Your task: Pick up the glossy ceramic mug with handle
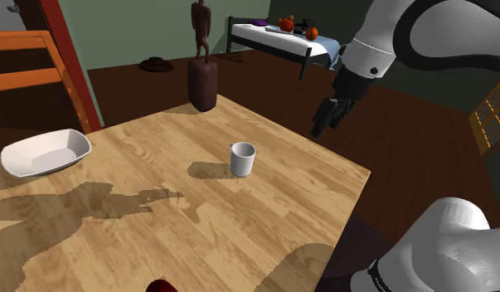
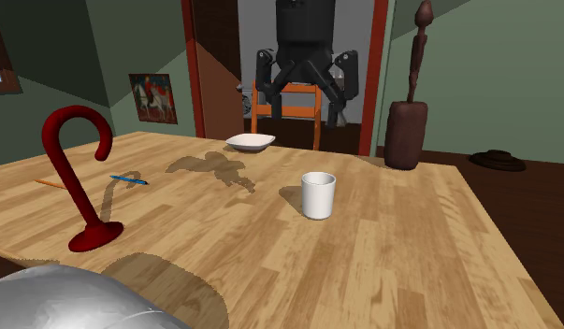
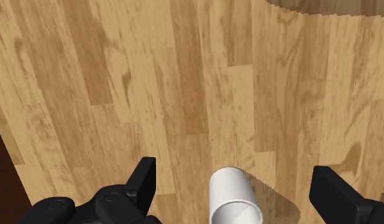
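**Op:** Gripper status?

**Eng:** Your gripper (image 1: 327, 118) hangs in the air above the table (image 1: 264, 224), well apart from the wood. The fingers are spread wide and clamp nothing. The second exterior view shows it head-on (image 2: 304, 101), both fingers splayed outward, high over the table's middle.

**Op:** Where's the mug?

**Eng:** The white mug (image 1: 243, 158) stands upright, mouth up, roughly mid-table on bare wood, with nothing touching it. In the wrist view the mug (image 3: 232, 194) sits under your hand, in the gap between the two fingers (image 3: 144, 181) and clear of both. Its shadow falls on the table beside it.

**Op:** What else is on the table?

**Eng:** A white bowl (image 1: 45, 153) sits at the table's edge, well apart from mid-table. A dark brown pedestal (image 1: 203, 85) with a thin figurine on top stands at a table corner. A red hook-shaped stand (image 2: 79, 178) is upright near the table's edge on the second exterior view's left. A blue pen (image 2: 128, 178) lies flat on the table just beside it. In the shoulder view a red sliver shows at the table's near edge. It's probably that same hook, but it's too cropped to be sure.

**Op:** And off the table?

**Eng:** An orange chair (image 2: 284, 112) stands just past the table's far edge. A dark hat (image 1: 157, 63) lies on the floor beyond the table. A bed (image 1: 277, 37) with orange fruit on it stands further back from the table.
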You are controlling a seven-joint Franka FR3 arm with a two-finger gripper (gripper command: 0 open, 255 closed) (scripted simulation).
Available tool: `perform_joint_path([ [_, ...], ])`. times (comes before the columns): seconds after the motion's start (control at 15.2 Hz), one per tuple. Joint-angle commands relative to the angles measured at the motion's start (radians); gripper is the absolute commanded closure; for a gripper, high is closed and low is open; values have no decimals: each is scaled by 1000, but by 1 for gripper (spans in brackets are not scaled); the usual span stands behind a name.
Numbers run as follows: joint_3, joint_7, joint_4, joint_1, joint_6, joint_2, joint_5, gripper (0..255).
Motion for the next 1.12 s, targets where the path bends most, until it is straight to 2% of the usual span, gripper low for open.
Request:
perform_joint_path([
  [0.0, 0, 0, 0, 0, 0, 0, 0, 0],
  [0.53, 24, 30, 50, -15, 204, 291, 9, 0],
  [1.06, 40, 66, 182, -28, 351, 607, 1, 0],
])
